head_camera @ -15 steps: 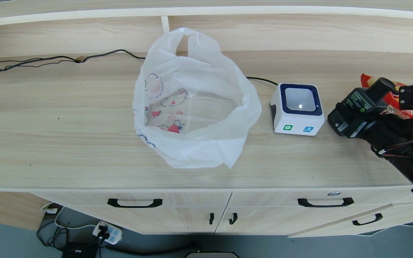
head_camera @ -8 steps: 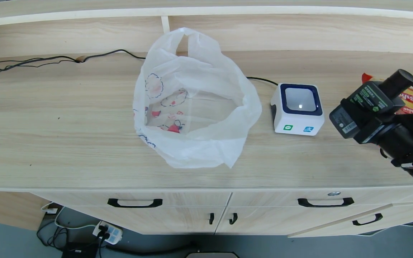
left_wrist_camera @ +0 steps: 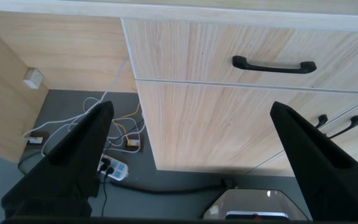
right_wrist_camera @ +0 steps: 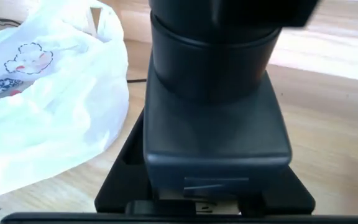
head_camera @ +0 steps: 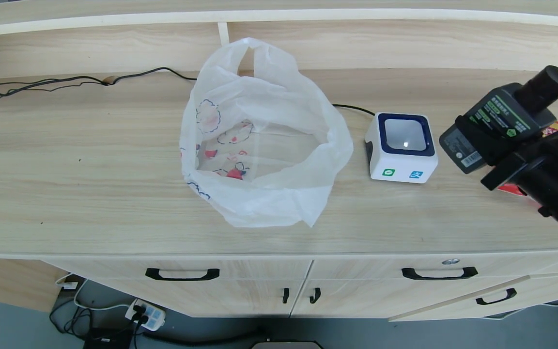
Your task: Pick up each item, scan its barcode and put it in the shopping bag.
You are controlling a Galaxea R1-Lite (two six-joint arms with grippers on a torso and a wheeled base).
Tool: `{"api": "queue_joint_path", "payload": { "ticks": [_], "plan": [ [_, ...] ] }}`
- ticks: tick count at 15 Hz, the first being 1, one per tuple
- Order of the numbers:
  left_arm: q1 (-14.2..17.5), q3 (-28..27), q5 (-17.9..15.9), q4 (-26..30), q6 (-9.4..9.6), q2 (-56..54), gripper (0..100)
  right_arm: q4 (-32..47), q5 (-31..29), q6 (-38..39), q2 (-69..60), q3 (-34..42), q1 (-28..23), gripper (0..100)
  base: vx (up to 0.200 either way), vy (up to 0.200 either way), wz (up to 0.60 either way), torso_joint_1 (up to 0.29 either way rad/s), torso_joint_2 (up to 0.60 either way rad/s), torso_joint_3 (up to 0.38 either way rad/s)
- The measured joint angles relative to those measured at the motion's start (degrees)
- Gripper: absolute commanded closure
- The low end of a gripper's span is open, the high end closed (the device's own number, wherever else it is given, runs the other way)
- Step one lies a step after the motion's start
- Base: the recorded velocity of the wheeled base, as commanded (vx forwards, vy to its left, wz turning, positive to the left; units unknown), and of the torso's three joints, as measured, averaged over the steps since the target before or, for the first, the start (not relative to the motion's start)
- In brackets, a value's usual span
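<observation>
Fingers of the right gripper [head_camera: 511, 157] were clamped on the sides of a dark pump bottle [head_camera: 494, 127], gripping it near its lower half. The bottle lay tilted in the grasp, its base end turned toward the scanner [head_camera: 401, 152] and its black pump head pointing up and away toward the counter's back right. A green label and a white barcode sticker showed on the face turned upward. The bottle sat just to the right of the scanner without touching it. Part of a red snack packet [head_camera: 556, 127] peeked out from behind the bottle and the arm. The scanner, a white box with a dark blue frame around its window, stood on the wooden counter [head_camera: 90, 184] between the bottle and the shopping bag [head_camera: 259, 145]. The bag, white and thin with red and blue prints, stood open at the middle of the counter, well apart from the bottle. Black cables [head_camera: 66, 82] ran along the counter's back left. The left gripper [left_wrist_camera: 191, 168] hung low in front of the cabinet drawers [left_wrist_camera: 229, 74], its 2 fingers spread wide with nothing between them.
</observation>
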Motion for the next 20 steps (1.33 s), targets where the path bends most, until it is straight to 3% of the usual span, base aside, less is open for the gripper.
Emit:
{"api": "queue_joint_path", "payload": {
  "ticks": [4,6,10,13,17,20],
  "plan": [
    [0.00,0.00,0.00,0.00,-0.05,0.00,0,0.05,1.61,-1.80,5.29,-7.91,0.35,100,0.000,0.000,0.00,0.000,0.00,0.000],
    [-0.04,0.00,0.00,0.00,-0.06,0.00,0,0.13,1.74,4.56,5.99,-9.34,2.91,100,0.000,0.000,0.00,0.000,0.00,0.000],
    [-0.02,0.00,0.00,0.00,0.00,0.00,0,7.06,1.26,18.16,3.64,-13.14,11.68,100,0.000,0.000,0.00,0.000,0.00,0.000],
    [0.00,0.00,0.00,0.00,-0.02,0.00,0,13.35,1.08,26.45,1.19,-17.18,21.22,100,0.000,0.000,0.00,0.000,0.00,0.000],
    [-0.04,0.00,0.00,-0.02,-0.05,0.00,0,14.80,-0.12,41.78,-3.17,-15.25,35.74,100,0.000,0.000,0.00,0.000,0.00,0.000],
    [-0.04,0.00,0.00,-0.09,-0.02,0.00,0,13.28,0.05,44.90,-5.47,-13.20,42.58,100,0.000,0.000,0.00,0.000,0.00,0.000]
  ]
}}
